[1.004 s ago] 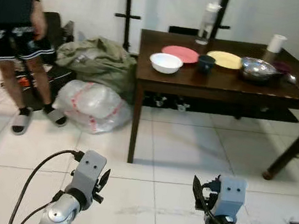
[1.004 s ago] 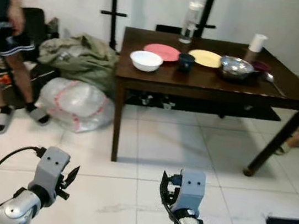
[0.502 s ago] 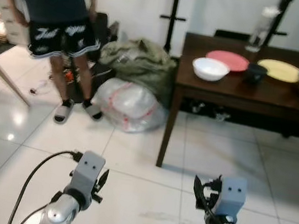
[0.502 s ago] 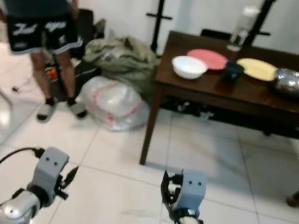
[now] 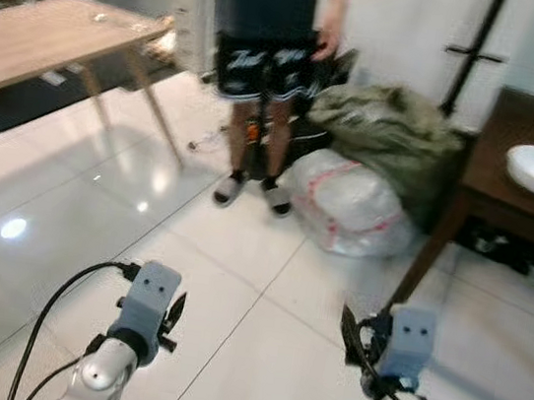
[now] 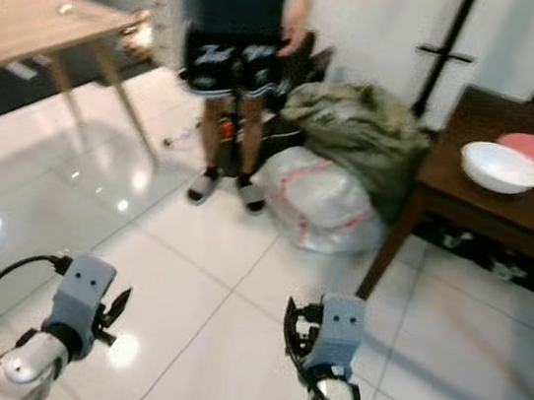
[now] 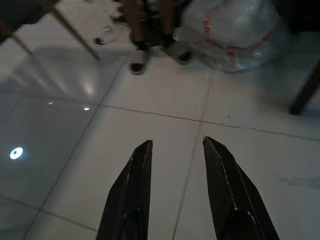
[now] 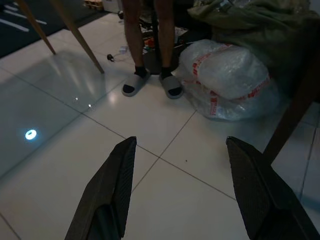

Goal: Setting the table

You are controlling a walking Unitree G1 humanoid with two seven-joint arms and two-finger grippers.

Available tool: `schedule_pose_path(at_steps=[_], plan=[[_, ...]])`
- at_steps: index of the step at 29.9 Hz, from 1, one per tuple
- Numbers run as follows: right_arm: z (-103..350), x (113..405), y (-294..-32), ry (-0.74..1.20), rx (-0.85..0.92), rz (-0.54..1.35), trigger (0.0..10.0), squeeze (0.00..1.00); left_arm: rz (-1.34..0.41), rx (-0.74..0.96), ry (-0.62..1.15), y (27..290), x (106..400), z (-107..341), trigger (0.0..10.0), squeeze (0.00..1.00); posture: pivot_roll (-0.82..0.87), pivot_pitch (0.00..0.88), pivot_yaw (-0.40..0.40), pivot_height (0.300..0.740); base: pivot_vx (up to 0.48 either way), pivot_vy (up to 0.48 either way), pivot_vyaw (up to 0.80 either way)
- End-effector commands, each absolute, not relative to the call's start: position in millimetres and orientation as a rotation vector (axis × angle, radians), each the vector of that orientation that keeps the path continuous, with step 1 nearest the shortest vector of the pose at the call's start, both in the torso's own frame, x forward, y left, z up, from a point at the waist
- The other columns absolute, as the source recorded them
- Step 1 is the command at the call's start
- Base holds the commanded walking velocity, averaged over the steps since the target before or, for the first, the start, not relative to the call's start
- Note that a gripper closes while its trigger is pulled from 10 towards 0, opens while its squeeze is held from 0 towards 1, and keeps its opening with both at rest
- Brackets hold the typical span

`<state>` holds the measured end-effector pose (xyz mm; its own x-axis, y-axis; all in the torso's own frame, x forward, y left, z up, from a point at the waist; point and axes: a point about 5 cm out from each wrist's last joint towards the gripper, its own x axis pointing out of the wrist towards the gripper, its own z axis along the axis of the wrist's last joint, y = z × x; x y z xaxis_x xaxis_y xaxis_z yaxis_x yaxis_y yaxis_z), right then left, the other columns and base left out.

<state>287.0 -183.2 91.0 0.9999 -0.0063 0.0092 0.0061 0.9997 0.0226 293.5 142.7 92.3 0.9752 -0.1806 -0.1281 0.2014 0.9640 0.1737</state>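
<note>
Motion-blurred head views, dim wrist views, glare on floor tiles [image 5: 15, 226].

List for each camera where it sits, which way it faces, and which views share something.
Left eye view: on the head, looking down and forward at white tiles, a person and a dark table; both grippers low in frame.
Right eye view: the head's other eye, same scene, with a white bowl.
Left wrist view: along the left gripper, both fingers apart over tiles.
Right wrist view: along the right gripper, fingers wide.
Shared: all show the clear plastic bag and the person's slippers.

Glossy white tiled floor [image 5: 66, 212], light wooden table [image 5: 41, 39] at left
</note>
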Motion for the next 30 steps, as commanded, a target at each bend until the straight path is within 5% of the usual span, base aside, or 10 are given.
schedule_pose_path(at_steps=[1,16,30], plan=[[83.7,283.7,-182.5,0.018,0.031,-0.008,10.0,0.0,-0.178,0.2,0.142,146.6,291.2,85.6,10.0,0.0,0.04,0.084,0.088,0.74,0.0,0.0,0.79],[88.8,285.4,-182.2,-0.007,0.016,-0.019,10.0,0.0,-0.071,0.204,0.118,155.7,300.9,91.7,10.0,0.0,0.04,0.084,0.087,0.74,0.119,0.0,0.78],[109.4,292.2,-178.0,-0.084,0.035,-0.017,10.0,0.0,-0.03,0.189,0.12,158.2,306.9,92.8,10.0,0.0,0.03,0.083,0.086,0.74,0.48,0.0,0.0]])
